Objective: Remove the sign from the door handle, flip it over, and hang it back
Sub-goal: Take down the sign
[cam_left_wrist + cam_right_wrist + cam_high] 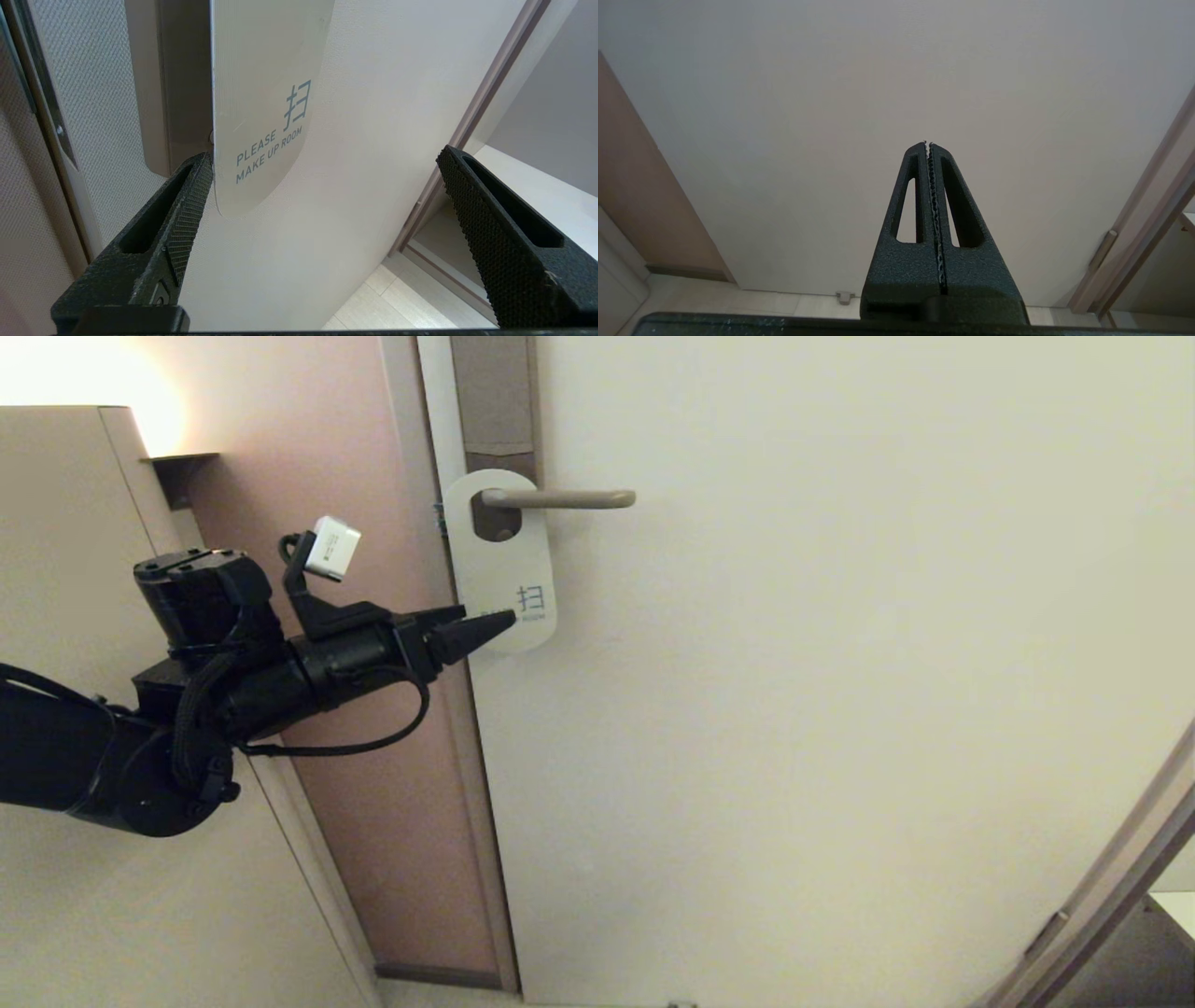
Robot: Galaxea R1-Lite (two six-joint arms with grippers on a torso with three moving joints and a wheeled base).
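Your left claw (499,619) gapes at the sign (501,565)'s edge; closing crooked could knock it off the handle (560,499).

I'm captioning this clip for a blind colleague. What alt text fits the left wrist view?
The left claw stands wide open around the lower end of the sign, a white hanger reading "PLEASE MAKE UP ROOM" in blue, lying against a pale door. One finger sits at the sign's edge; the other is well apart from it.
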